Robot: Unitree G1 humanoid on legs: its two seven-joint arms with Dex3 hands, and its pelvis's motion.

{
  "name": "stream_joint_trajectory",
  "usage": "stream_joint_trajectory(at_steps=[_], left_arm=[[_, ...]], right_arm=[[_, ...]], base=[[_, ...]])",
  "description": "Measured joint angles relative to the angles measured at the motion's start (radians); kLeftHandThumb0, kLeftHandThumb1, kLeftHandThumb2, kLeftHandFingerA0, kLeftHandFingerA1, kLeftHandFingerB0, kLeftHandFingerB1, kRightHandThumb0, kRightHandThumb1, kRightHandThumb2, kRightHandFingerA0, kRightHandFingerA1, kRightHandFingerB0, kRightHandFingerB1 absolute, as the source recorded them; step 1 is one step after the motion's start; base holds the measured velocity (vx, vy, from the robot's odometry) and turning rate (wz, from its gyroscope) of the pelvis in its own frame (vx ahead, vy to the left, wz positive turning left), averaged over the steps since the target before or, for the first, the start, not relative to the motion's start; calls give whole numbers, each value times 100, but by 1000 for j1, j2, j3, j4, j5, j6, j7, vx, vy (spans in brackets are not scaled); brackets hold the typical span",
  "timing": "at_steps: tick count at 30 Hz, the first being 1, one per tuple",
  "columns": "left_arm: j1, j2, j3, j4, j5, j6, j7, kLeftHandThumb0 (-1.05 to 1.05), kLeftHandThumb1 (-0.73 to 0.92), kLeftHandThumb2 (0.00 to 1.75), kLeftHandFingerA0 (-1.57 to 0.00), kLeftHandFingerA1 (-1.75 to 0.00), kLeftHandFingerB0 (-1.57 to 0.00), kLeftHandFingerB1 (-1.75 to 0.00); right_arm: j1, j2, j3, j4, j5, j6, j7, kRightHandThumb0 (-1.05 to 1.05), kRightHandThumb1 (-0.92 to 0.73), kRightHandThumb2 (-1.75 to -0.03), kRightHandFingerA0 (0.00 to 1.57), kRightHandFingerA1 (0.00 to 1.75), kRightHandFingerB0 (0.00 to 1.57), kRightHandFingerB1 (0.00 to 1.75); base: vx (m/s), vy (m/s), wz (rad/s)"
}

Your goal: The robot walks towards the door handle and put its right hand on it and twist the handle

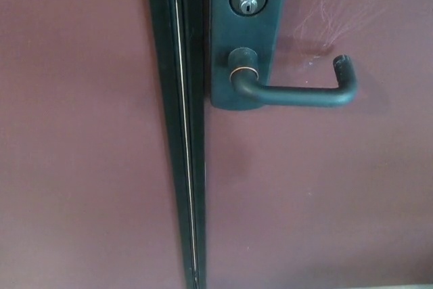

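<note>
Door: a dark red door (325, 194) fills the right side of the view. Another dark red panel (74, 133) fills the left side.
Gap: a black strip (184, 133) runs up and down between the two, with a thin shiny line in it.
Handle: the door handle (298, 95) is a black bar. It sits near the top of the view, on the right door, just right of the black strip. It lies flat and points to the right. Its far tip bends back toward the door.
Plate: the handle grows out of a black plate (247, 28) fixed to the door.
Keyhole: a round silver keyhole (247, 0) sits in the plate, just above the handle.
Marks: pale scratches (338, 11) show on the door above the handle's tip.
Right hand: it does not show at all, so I cannot say if its fingers are apart or together.
Left hand: it does not show either.
Step now: I think the walk is about done, since the handle looks close. No hand is on it yet.
Next move: the right hand should come in from the right and land on the flat bar. The fingers should wrap over it, away from the bent tip. Then it should push the bar down to twist it.
Watch out: a hand that lands too near the tip could slip off.
</note>
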Motion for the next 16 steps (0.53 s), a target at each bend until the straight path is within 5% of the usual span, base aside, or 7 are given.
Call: stream_joint_trajectory(at_steps=[16], left_arm=[[-21,-3,-11,-5,1,-1,0,-34,58,58,-71,-55,-69,-65]], right_arm=[[-90,0,147,421,-42,-162,-308,-44,-64,-60,44,36,30,31]], base=[[0,0,0]])
